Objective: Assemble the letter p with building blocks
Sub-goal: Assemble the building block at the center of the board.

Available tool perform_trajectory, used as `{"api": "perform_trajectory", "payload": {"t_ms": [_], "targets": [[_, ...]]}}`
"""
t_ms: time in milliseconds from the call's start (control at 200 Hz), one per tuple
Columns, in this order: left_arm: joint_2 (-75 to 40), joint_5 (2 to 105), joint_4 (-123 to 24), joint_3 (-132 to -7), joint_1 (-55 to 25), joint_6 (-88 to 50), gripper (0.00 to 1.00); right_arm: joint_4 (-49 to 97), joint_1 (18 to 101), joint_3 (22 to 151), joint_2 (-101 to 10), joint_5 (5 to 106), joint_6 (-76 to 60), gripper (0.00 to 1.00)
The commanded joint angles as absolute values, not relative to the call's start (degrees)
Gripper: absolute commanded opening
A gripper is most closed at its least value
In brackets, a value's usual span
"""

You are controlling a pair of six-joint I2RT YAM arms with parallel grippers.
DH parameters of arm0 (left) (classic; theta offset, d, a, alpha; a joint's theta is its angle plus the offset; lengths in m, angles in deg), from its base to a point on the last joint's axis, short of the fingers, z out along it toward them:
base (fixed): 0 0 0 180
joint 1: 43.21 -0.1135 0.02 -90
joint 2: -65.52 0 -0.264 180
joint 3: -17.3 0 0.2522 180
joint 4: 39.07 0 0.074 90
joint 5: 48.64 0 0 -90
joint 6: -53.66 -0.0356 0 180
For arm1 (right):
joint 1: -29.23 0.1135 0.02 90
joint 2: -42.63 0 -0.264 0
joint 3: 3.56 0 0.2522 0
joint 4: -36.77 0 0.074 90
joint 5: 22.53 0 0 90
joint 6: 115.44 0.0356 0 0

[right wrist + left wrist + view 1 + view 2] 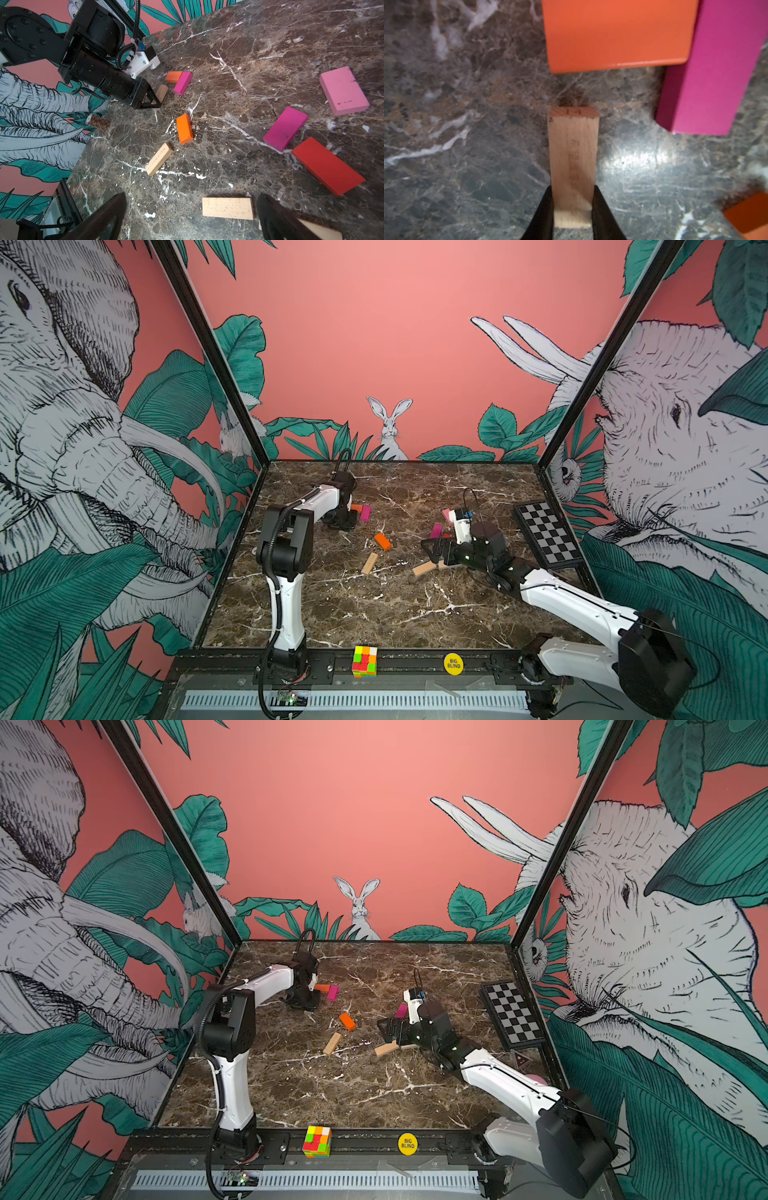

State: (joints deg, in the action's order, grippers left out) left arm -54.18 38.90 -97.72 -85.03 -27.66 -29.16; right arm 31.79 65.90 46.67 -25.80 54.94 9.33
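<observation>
The left pincer (573,194) is clenched on one end of a tan brick (573,153), toward the far-left corner of the counter (374,614). The brick's long axis runs straight out from the jaws toward the orange brick (618,33), with a strip of bare counter between them; the magenta brick (708,72) touches the orange one's end and lies to one side, roughly parallel to the tan; closing that gap looks like work for this pincer, much the nearer. The right pincer (192,198) hangs released over a second tan brick (228,208), right of the counter's middle. In both top views the left arm (320,499) hides the held brick; the right wrist view shows it.
</observation>
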Motion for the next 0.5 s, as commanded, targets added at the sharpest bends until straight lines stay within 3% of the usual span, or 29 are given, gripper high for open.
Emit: {"api": "perform_trajectory", "payload": {"t_ms": [0,495], "targets": [[-55.2,40.0,-98.9,-86.2,-28.1,-28.0,0.24,35.2,66.6,48.1,-26.4,55.9,10.8,0.98],[-58.3,39.6,-99.6,-87.9,-28.2,-27.0,0.25,36.6,67.6,47.8,-28.1,56.0,11.3,0.98]]}}
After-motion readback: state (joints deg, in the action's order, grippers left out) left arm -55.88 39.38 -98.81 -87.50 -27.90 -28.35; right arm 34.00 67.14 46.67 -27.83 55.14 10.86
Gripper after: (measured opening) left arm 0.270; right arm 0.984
